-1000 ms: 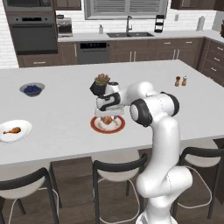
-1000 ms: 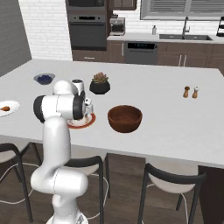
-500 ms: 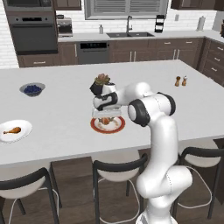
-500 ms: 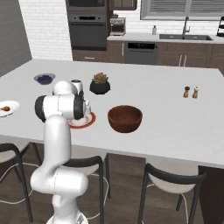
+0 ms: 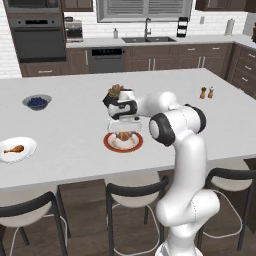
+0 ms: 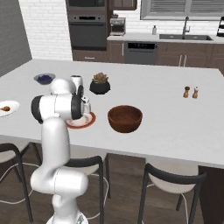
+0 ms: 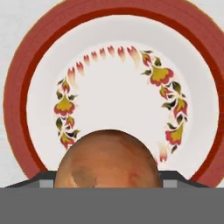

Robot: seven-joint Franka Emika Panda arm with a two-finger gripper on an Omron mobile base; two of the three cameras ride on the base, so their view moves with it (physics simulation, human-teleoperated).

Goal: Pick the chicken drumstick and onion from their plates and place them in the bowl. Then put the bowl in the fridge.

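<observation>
From the left base view, my gripper (image 5: 123, 131) sits right over the red-rimmed plate (image 5: 123, 145), with the onion (image 5: 122, 135) between its fingers. Right base view — the bowl (image 6: 125, 118) waits just beside that plate. In the hand view the onion (image 7: 109, 159) sits at the bottom centre, fingers clamped either side.

A grey dish of blueberries (image 5: 37, 102) sits far left of the potted succulent (image 6: 100, 83); salt and pepper shakers (image 5: 206, 92) stand far right of it.

Behind my white table (image 5: 70, 105) I see dark wood cabinets (image 5: 150, 62), a black oven (image 5: 39, 37) and a shuttered window (image 5: 145, 9), and in front of it black stools (image 5: 132, 200).
</observation>
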